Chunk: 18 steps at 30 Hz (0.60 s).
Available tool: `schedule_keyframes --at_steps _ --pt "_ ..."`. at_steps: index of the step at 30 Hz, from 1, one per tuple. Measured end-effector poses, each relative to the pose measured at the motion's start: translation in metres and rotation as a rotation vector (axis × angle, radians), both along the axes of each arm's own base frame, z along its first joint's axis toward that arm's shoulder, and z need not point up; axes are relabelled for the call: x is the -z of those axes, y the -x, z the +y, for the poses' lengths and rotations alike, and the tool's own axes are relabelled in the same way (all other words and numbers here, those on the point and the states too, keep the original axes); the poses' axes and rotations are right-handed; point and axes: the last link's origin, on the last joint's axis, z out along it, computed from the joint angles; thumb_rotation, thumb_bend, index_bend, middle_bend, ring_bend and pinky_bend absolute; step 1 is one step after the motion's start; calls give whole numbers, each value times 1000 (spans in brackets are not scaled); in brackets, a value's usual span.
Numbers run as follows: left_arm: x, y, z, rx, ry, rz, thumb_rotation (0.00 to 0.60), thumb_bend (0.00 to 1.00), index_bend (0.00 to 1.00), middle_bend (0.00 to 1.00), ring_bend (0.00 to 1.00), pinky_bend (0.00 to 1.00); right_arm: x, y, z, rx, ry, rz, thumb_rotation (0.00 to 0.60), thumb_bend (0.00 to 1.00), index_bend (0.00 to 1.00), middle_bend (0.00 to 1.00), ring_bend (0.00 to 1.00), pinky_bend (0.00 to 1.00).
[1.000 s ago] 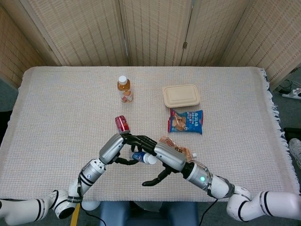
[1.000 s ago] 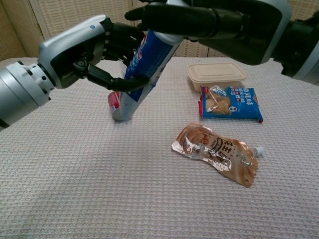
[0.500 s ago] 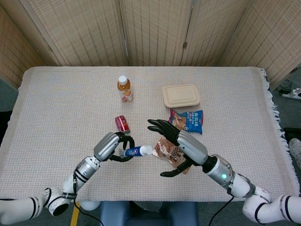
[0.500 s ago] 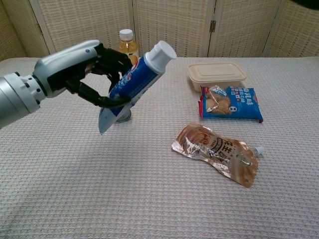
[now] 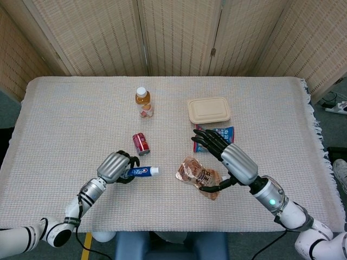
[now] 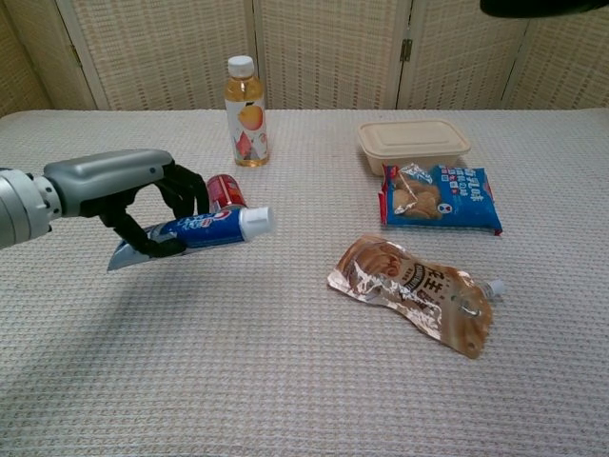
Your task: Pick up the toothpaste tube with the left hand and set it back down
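My left hand (image 5: 115, 167) (image 6: 133, 195) grips the toothpaste tube (image 5: 139, 171) (image 6: 195, 231), a blue tube with a white cap pointing right. The tube lies nearly level, held a little above the table cloth in the chest view. My right hand (image 5: 226, 158) hovers open over the right half of the table, its fingers spread and holding nothing. In the chest view only a dark edge of the right hand (image 6: 547, 6) shows at the top right corner.
A red can (image 5: 141, 143) (image 6: 225, 191) lies just behind the tube. A juice bottle (image 5: 143, 103) (image 6: 245, 112) stands further back. A brown pouch (image 5: 197, 175) (image 6: 414, 287), a blue snack bag (image 5: 218, 136) (image 6: 440, 197) and a beige lidded box (image 5: 209, 110) (image 6: 413, 142) lie to the right.
My left hand has lowered the tube and tilted it from steeply upright to nearly level, moving left and slightly farther away. My right hand let go of it and drew away to the right.
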Motion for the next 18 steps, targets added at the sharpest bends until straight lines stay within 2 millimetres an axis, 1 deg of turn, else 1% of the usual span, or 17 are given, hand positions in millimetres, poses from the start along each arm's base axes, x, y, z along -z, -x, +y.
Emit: schedule_keyframes --at_steps 1,4,5,7,8,11,16,17,18 --pt "0 2 0 -16 0 21 600 520 215 402 274 280 0 2 0 3 6 8 316 73 0 0 0 0" --pt "1 6 -1 -77 11 59 600 467 80 313 200 248 -2 8 -1 15 38 46 317 73 0 0 0 0" --pt "1 7 -2 -95 17 63 600 451 40 274 168 229 -3 10 -1 20 48 59 317 74 0 0 0 0" --pt "0 8 -4 -133 34 71 600 422 2 214 122 191 -4 16 -1 35 67 88 317 73 0 0 0 0" --pt "-1 9 -4 -147 41 71 600 411 0 198 111 178 -5 20 -1 46 75 103 317 73 0 0 0 0" --pt "-10 10 -6 -176 42 64 600 406 0 191 106 171 -10 33 0 80 100 150 316 73 0 0 0 0" --pt "-33 18 -5 -195 -39 34 600 406 4 191 119 162 -18 52 2 124 142 230 331 73 0 0 0 0" --pt "-38 20 -5 -196 -61 30 600 406 16 191 126 160 -21 57 3 136 156 255 354 74 0 0 0 0" --pt "-45 23 -5 -195 -96 26 600 406 27 191 129 159 -22 61 4 146 166 276 407 74 0 0 0 0"
